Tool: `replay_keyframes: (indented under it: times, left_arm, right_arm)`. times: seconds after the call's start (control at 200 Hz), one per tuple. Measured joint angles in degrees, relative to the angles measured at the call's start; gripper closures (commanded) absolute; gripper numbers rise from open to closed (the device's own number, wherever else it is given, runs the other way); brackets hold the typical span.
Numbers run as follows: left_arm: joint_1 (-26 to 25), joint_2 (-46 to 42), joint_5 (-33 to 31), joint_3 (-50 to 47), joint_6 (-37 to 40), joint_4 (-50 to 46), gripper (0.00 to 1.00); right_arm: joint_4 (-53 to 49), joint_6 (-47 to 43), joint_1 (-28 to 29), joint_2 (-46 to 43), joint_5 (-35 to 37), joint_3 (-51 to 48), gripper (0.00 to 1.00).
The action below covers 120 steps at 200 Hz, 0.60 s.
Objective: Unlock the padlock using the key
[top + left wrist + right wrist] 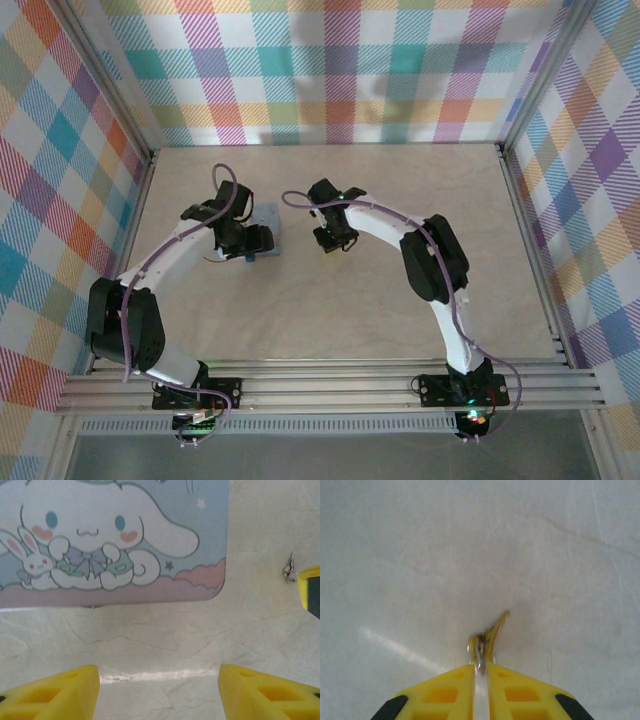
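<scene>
Evidently the key pickup was in hand; the lock was not yet reached.
My left gripper (160, 685) hung partly open and empty just short of the cartoon-printed tin (125, 540). The right gripper (480, 669) had pinched the thin greyish key (487, 639) over the tabletop (395, 555). Next I judged it needed carrying to the padlock, which I couldn't make out.

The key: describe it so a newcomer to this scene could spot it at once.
Find the pale blue cartoon tin on the table; the right gripper is just beside it. The key is the tiny greyish metal sliver pinched between its yellow jaws, far thinner than they are.
</scene>
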Motion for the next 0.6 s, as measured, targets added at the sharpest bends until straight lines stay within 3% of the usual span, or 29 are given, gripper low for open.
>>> replay_keyframes:
  times: [0.205, 0.375, 0.6]
  left_arm:
    - [0.0, -4.6, 2.6, -6.1, -1.7, 2.7, 0.36]
    - [-0.1, -6.4, 5.0, -10.6, -3.6, 5.5, 0.36]
    - [-0.4, -7.6, 6.0, -12.3, -5.1, 7.3, 0.36]
  right_arm:
    - [5.9, 3.0, 0.0, -8.7, -3.5, -10.5, 0.94]
    - [8.7, 5.2, 0.0, -12.2, -4.0, -15.8, 0.80]
    - [9.0, 5.5, 0.0, -10.7, -2.9, -13.1, 0.69]
